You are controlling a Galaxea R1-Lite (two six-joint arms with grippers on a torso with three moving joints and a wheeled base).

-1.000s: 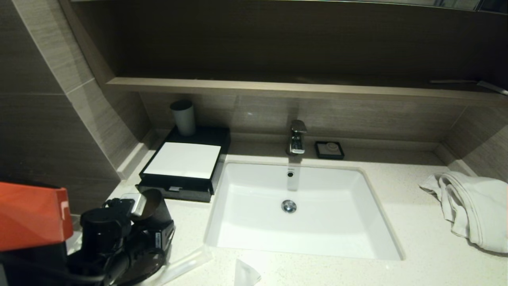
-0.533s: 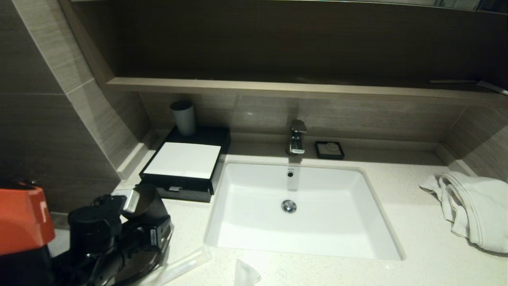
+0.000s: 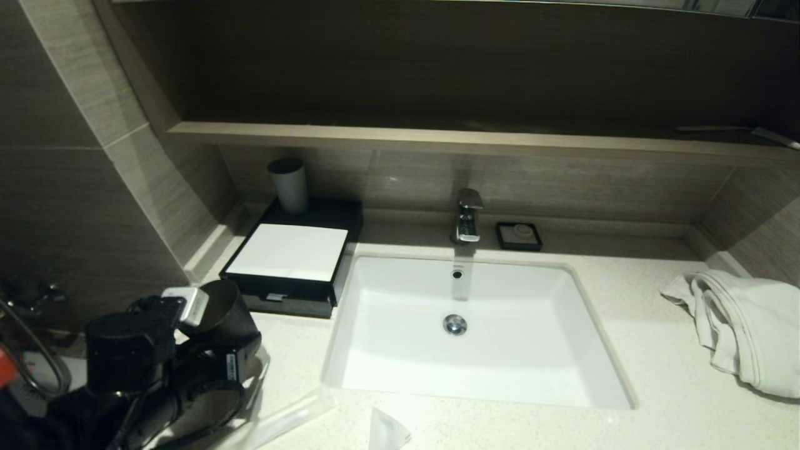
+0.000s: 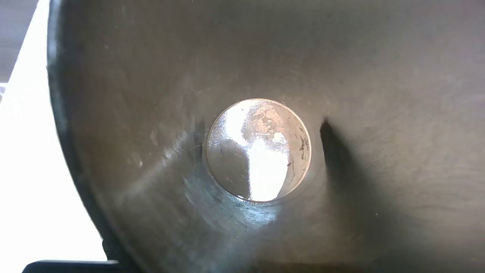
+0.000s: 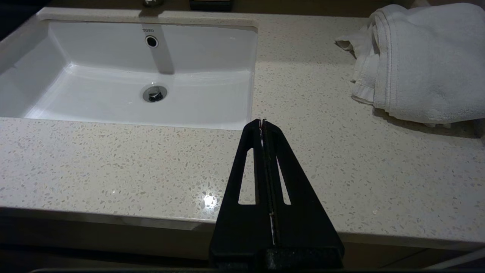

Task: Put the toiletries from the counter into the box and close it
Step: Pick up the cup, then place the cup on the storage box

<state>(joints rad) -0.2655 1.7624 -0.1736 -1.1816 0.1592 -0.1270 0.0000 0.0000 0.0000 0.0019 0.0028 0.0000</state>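
Holding a dark cup (image 3: 226,306) tilted, left gripper (image 3: 209,312) before the box (image 3: 289,259).

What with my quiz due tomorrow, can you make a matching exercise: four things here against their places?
Things:
1 towel
2 soap dish
3 upright cup
4 tilted cup

Places:
A in the left pincer
B on the back of the box
C right of the sink
D beside the tap

Pairs: 1-C, 2-D, 3-B, 4-A.
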